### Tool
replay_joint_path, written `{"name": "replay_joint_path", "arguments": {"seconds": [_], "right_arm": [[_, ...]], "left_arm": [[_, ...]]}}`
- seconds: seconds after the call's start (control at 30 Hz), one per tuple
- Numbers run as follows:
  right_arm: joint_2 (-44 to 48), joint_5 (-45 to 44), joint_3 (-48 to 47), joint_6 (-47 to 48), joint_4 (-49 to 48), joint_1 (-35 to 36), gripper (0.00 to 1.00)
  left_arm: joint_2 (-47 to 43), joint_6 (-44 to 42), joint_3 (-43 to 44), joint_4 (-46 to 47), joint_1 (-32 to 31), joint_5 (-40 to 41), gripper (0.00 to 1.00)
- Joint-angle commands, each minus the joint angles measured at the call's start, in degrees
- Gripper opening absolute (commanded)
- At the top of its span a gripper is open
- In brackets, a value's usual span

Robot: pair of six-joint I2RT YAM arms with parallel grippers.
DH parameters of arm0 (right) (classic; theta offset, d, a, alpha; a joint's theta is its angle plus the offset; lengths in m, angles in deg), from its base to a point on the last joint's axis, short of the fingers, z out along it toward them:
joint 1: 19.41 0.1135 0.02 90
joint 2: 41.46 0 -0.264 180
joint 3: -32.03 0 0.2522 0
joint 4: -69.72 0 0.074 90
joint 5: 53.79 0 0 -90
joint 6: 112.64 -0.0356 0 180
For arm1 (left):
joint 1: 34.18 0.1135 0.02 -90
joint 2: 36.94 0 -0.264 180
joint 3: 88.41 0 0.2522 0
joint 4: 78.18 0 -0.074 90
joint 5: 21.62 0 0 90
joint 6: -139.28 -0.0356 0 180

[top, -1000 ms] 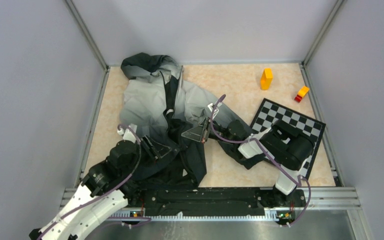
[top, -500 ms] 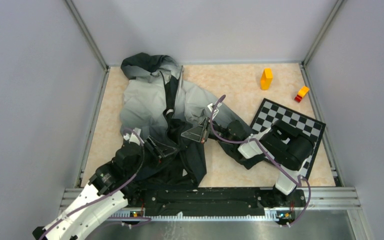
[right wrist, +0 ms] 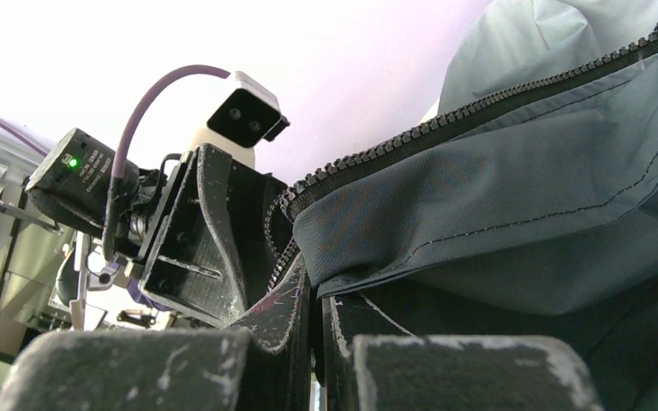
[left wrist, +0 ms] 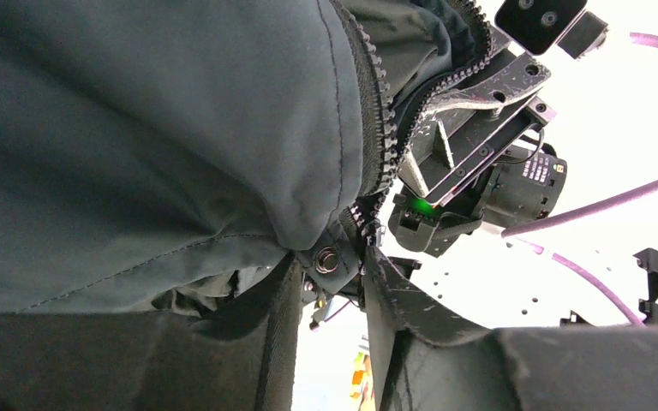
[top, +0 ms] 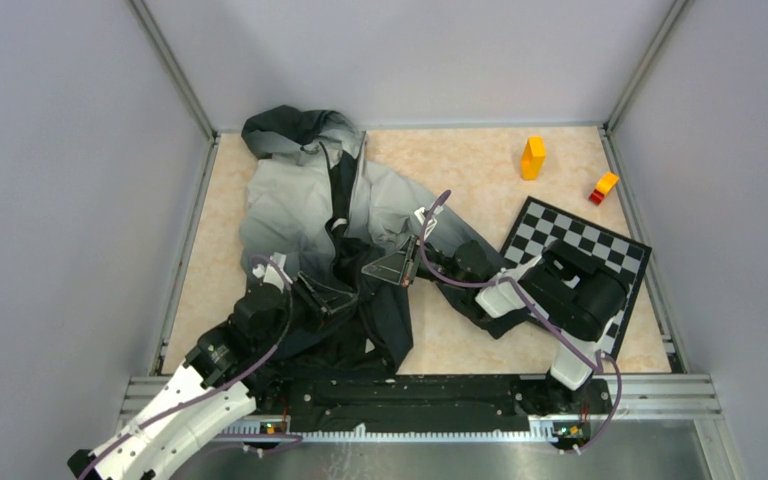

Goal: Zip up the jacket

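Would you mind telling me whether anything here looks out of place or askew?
The jacket lies rumpled and twisted, front open, its dark hem bunched where the left gripper is closing on one zipper edge and the right gripper pinches the other. The checkerboard lies at a slant. Nothing looks spilled.

left end effector [top: 325, 298]: partly open, closing, reaching forward | right end effector [top: 392, 265]: clamped, pointing left

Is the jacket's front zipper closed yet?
No, in the left wrist view the jacket has its two rows of zipper teeth running apart, unjoined.
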State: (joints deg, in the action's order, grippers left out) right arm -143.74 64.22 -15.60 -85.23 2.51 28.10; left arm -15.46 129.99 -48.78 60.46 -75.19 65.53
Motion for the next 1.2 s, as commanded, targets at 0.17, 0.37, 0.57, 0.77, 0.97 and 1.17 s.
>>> {"name": "replay_joint_path", "arguments": {"seconds": [0.17,0.37,0.57,0.77,0.97,1.17], "right_arm": [[0.94,-1.55,-0.83,0.89,-3.93,0.57,0.00],[0.90,-1.47,-0.94,0.83,-3.93,0.71,0.00],[1.11,-1.69,-1.09,0.98,-3.39,0.84,0.00],[1.62,-3.11,-1.14,0.46,-2.35,1.24,0.00],[2.75,-5.21,-2.48,-0.28,2.13,3.22,0.00],[4.46,-9.76,-1.68,-7.98,4.02,4.20,0.00]], "left_arm": [[-2.90,-1.85,1.14,0.54,-0.12,2.08,0.32],[-3.05,-2.99,1.21,0.99,-0.12,2.10,0.32],[-3.07,-6.98,0.53,3.72,-0.12,0.68,0.19],[-1.85,-15.97,2.39,2.14,-0.16,-0.55,0.00],[3.59,-25.26,6.47,-0.66,-0.12,-2.96,0.00],[13.03,-34.07,11.63,-7.53,-0.14,-5.93,0.00]]}}
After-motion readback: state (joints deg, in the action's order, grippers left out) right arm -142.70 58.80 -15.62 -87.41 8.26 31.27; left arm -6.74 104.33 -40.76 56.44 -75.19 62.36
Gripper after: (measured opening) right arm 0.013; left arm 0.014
